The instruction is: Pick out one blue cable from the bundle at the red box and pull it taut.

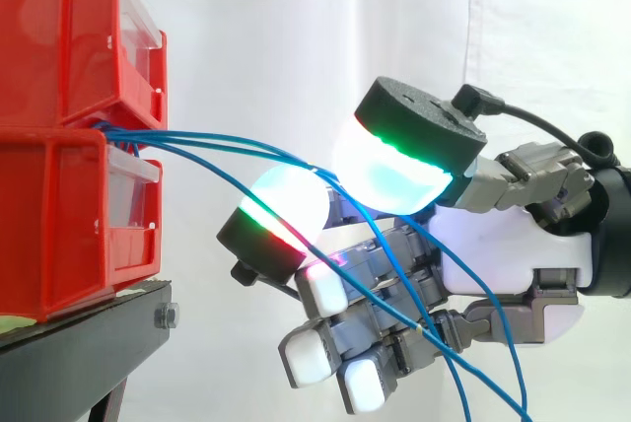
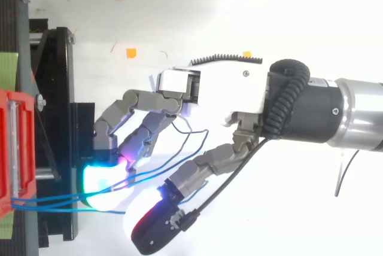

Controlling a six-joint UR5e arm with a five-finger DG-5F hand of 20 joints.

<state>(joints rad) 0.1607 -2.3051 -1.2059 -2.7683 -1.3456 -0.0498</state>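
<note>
The hand (image 1: 513,245) pinches a blue cable (image 1: 173,136) by the red box (image 1: 59,215); the cable hangs loose, so pulling it tight is left

Blue cables (image 1: 148,133) cut by bottom edge; near ends hidden between red bins (image 1: 59,225), themselves cropped left.
</note>
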